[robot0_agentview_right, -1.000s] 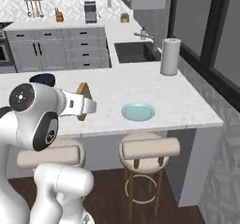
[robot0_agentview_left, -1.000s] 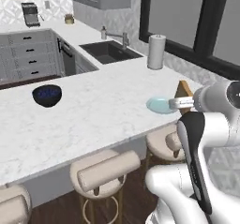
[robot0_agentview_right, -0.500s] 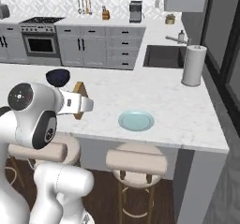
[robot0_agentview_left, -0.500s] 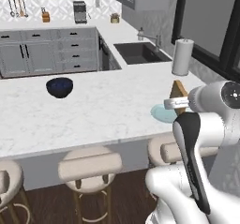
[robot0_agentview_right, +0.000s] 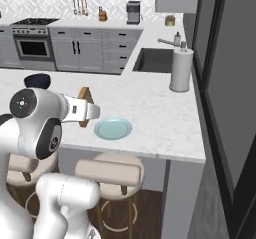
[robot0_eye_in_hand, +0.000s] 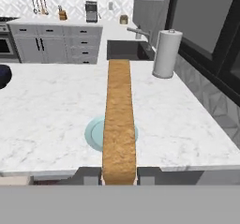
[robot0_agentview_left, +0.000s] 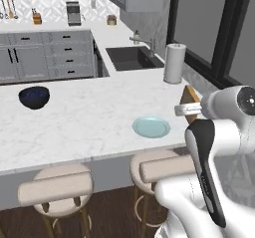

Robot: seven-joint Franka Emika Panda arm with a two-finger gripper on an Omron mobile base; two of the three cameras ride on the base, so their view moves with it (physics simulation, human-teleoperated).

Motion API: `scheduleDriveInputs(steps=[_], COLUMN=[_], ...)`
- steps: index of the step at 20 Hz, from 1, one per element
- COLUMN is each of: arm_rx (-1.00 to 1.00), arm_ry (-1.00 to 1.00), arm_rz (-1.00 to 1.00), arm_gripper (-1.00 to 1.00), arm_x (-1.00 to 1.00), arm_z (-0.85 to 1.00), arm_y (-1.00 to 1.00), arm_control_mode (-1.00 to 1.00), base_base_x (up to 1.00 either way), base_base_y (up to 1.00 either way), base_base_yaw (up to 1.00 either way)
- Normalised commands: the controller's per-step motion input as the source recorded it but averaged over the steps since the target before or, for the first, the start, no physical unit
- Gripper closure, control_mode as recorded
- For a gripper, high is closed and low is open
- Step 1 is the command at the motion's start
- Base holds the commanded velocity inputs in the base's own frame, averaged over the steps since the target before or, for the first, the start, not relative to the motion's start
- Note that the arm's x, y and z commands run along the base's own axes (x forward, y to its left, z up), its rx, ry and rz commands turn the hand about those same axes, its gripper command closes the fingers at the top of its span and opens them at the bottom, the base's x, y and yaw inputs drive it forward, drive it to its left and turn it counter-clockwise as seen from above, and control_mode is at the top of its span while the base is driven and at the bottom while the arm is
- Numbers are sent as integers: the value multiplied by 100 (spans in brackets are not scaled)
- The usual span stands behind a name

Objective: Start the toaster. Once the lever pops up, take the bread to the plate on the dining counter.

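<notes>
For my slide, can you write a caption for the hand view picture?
Gripper holds the bread edge-on above the pale blue-green plate on the dining counter.

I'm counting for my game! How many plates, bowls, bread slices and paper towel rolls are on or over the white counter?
Plate: 1
Bowl: 1
Bread slice: 1, held in the claw
Paper towel roll: 1
Total: 4

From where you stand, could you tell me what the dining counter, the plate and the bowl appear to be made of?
Dining counter: looks like polished white marble or a stone look-alike, given the faint grey veining.
Plate: smooth pale blue-green, probably glazed ceramic, though plastic is possible.
Bowl: dark blue-black with a slight sheen, likely glazed ceramic or glass; the render leaves it open.
</notes>
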Motion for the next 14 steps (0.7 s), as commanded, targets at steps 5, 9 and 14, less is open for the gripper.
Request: scheduleDriveInputs(steps=[5, 9, 14], arm_rx=[0, 0, 0], arm_ry=[0, 0, 0], arm_rz=[0, 0, 0], arm_gripper=[100, 100, 100], arm_x=[0, 0, 0], arm_z=[0, 0, 0], arm_y=[0, 0, 0], arm_control_mode=[100, 100, 100], base_base_x=[73, 54, 6], base_base_y=[0, 0, -1], base_base_yaw=[13, 10, 2])
